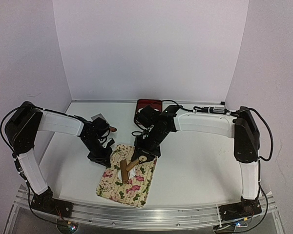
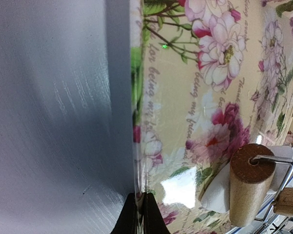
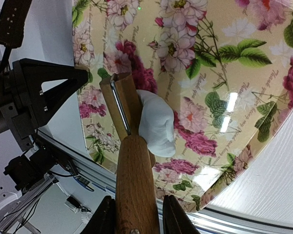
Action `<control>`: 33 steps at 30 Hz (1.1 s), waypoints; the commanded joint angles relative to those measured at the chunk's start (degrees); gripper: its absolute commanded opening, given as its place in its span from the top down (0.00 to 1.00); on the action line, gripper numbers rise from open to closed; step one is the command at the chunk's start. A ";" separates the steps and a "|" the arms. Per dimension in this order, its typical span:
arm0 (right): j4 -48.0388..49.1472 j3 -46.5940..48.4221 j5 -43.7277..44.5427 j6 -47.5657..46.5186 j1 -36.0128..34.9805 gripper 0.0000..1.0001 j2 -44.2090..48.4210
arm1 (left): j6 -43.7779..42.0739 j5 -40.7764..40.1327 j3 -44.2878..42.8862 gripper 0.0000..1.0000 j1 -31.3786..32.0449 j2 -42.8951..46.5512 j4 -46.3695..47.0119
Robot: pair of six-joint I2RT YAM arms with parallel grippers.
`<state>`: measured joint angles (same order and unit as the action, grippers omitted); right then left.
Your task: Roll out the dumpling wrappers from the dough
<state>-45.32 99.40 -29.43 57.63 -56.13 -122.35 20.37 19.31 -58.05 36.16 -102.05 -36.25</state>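
Right jaws grasp our roller (image 3: 135, 185) by its handle, the head against the dough (image 3: 156, 124) on the flowered mat (image 3: 224, 73); our left jaws sit clenched at the mat's edge.

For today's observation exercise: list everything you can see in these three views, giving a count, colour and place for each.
table: one, white, under everything
floral mat: one, cream with pink flowers and green leaves, near the front middle of the table
dough: one lump, white, on the mat beside the roller's head
wooden roller: one, brown with a metal frame, on the mat over the dough
red object: one, at the far edge of the table, partly hidden
brown item: one, small, behind the left arm; too small to identify
left gripper: one, black, shut, at the mat's left edge
right gripper: one, black, shut on the roller's handle
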 commanded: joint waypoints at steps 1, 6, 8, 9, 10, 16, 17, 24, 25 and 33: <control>-16.21 -7.81 14.51 -0.25 -2.51 1.00 -15.68 | -3.14 -0.83 -1.27 1.00 0.93 -1.44 0.74; -16.62 -8.32 15.88 0.69 -2.55 1.00 -14.84 | -3.06 -0.94 -1.27 1.00 0.93 -1.23 0.74; -16.98 -8.23 16.62 0.94 -2.55 1.00 -14.45 | -3.06 -1.01 -1.35 1.00 0.96 -1.30 0.74; -17.29 -8.07 17.00 1.06 -2.54 1.00 -14.30 | -3.06 -1.07 -1.45 1.00 0.95 -1.35 0.67; -17.63 -7.82 17.40 1.21 -2.53 1.00 -14.14 | -3.06 -1.16 -1.58 1.00 0.93 -1.42 0.58; -20.87 -4.31 20.87 1.05 -2.58 1.00 -14.19 | -3.11 -1.75 -2.07 1.00 0.89 -1.40 0.39; -21.28 -3.42 21.27 0.78 -2.61 1.00 -14.42 | -3.14 -1.85 -2.09 1.00 0.91 -1.35 0.39; -24.09 2.92 23.54 -1.27 -3.24 1.00 -15.89 | -3.06 -2.34 -1.79 1.00 0.93 -0.32 0.56; -24.29 3.33 23.80 -1.34 -3.42 1.00 -15.81 | -2.93 -2.35 -1.70 1.00 0.93 -0.12 0.61; -24.08 5.59 22.90 -2.56 -5.16 1.00 -17.54 | -2.33 -1.86 -0.56 1.00 0.93 1.19 1.26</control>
<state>-52.60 110.36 -24.55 57.56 -59.20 -127.51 20.38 19.18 -58.28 36.14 -102.08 -36.53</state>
